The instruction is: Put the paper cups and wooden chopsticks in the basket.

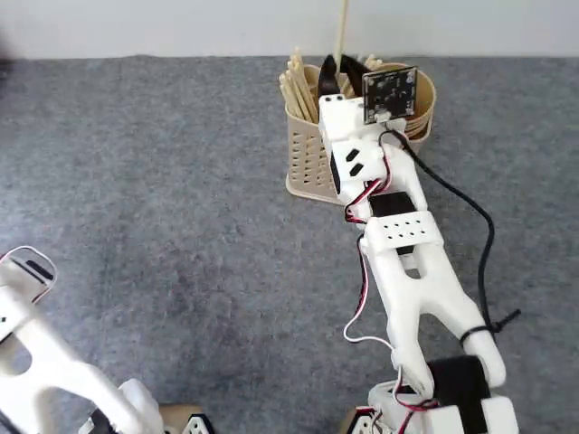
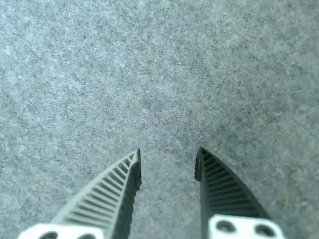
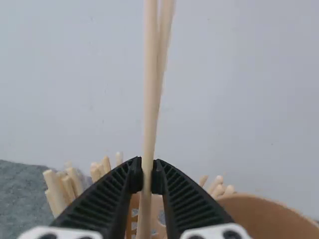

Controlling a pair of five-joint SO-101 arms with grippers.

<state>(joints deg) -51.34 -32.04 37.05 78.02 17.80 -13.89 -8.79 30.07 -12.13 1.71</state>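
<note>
Chopsticks held over the basket

The gripped chopsticks (image 3: pixel 149 99), pale wood, stood upright, pinched between the fingers of the right hand (image 3: pixel 146 174). Just beneath the hand sat the beige slotted basket (image 1: pixel 308 163). The stored chopsticks (image 1: pixel 297 86) were bunched on end at one side of the hand, and the brown paper cups (image 1: pixel 421 104) were close at its other side.

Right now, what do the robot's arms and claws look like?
The right arm and left arm are chunky white plastic with black motors. Red and white wires and a black cable run along the right arm. The left gripper and right gripper have dark, ribbed, pointed fingers on white mounts.
</note>
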